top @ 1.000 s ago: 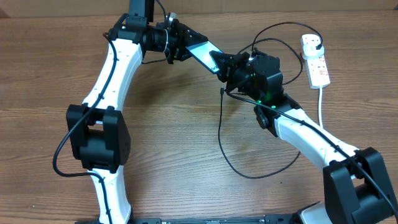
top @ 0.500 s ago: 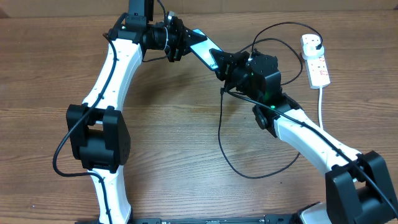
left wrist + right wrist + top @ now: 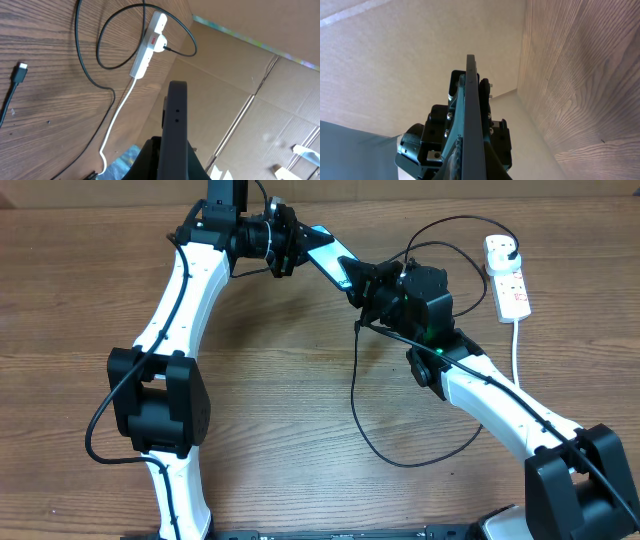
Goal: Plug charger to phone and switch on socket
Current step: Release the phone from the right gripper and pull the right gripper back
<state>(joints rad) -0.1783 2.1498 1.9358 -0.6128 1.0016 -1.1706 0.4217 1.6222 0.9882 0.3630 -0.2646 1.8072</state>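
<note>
Overhead, both ends of the phone (image 3: 325, 252) hide under the left fingers (image 3: 288, 250) and right fingers (image 3: 360, 280); its port is unseen. The switches of the socket (image 3: 507, 280) are too small to read.

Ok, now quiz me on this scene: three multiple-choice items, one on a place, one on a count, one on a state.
1. Where does the white oblong power strip lie in the overhead view?
A. upper right of the wooden table
B. lower left
C. centre

2. How many tools grip the slim black-edged smartphone?
A. none
B. one
C. two

3. The long thin black charger cable has its small connector tip:
A. in the smartphone
B. lying loose on the table
C. pinched in a tool

Key:
1 A, it sits near the table's right edge, on the far side.
2 C, the left tool and right tool each clamp one end.
3 B, the left wrist view shows it bare on the wood.
</note>
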